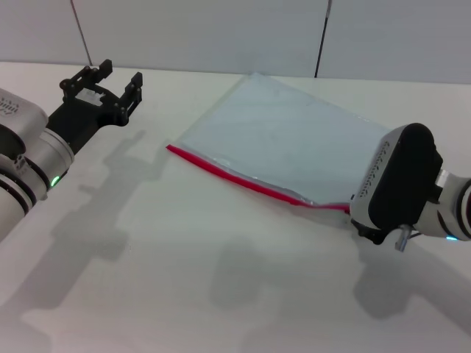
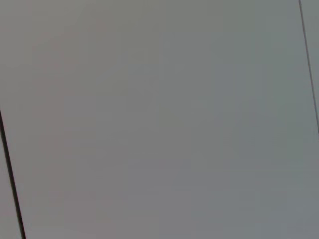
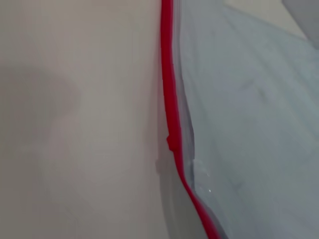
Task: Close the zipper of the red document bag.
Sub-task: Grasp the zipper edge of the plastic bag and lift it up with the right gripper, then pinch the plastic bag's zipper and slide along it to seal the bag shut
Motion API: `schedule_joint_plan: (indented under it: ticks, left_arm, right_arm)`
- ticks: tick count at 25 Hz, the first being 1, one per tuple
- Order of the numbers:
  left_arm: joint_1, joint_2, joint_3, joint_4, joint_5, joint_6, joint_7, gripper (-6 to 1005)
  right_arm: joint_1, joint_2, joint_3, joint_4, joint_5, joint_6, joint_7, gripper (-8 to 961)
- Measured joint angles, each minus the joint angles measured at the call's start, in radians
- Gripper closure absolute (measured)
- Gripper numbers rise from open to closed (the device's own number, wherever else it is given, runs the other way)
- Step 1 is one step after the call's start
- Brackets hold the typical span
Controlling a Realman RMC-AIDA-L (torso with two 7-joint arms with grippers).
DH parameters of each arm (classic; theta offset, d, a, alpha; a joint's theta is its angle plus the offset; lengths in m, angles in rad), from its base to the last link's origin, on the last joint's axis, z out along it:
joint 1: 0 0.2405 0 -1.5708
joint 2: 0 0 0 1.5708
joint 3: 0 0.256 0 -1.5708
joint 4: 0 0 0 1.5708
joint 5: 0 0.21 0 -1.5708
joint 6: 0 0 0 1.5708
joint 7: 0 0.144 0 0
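Note:
The red document bag [image 1: 283, 136] lies flat on the white table, a translucent pale blue-grey pouch set at an angle. Its zipper [image 1: 250, 182] is the red strip along the near long edge. My right gripper [image 1: 394, 184] hangs over the right end of that strip and hides it there. In the right wrist view the zipper [image 3: 169, 99] runs close by beside the bag [image 3: 249, 124], with a small red bump [image 3: 170, 142] on the strip. My left gripper [image 1: 103, 82] is raised at the far left, open and holding nothing, well away from the bag.
The white table [image 1: 147, 279] stretches out in front of the bag. A pale wall [image 1: 221, 29] with dark vertical seams stands behind it. The left wrist view shows only a plain grey surface [image 2: 159, 119] with thin dark lines.

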Motion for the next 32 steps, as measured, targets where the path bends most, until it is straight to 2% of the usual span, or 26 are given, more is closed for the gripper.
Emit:
schedule_joint_plan:
  ticks: [3,6,9,18,25,32]
  left_arm:
    - [0.0,0.0,0.0,0.0,0.0,0.0,-0.001,447]
    - [0.0,0.0,0.005,0.0,0.006,0.0,-0.023,447]
    - [-0.001,0.007,0.035,0.023,0.073,-0.002,-0.118,447]
    - [0.002,0.064,0.229,0.319,0.58,-0.006,-0.461,447]
    - [0.0,0.054,0.238,0.522,0.96,0.015,-0.613,447]
    - [0.011,0.046,0.237,0.639,1.064,0.057,-0.65,446]
  right_arm:
    - [-0.009,0.0,-0.004,-0.032,-0.022,0.001,0.027,761]
    - [-0.033,0.0,-0.009,-0.082,-0.036,0.001,0.041,801]
    - [-0.064,0.0,-0.009,-0.136,-0.041,-0.002,0.043,830]
    - [-0.08,-0.001,-0.009,-0.163,-0.042,-0.005,0.043,878]
    - [-0.081,-0.002,0.0,-0.18,-0.036,-0.007,0.043,901]
    - [-0.082,-0.002,0.0,-0.188,-0.034,-0.011,0.044,900]
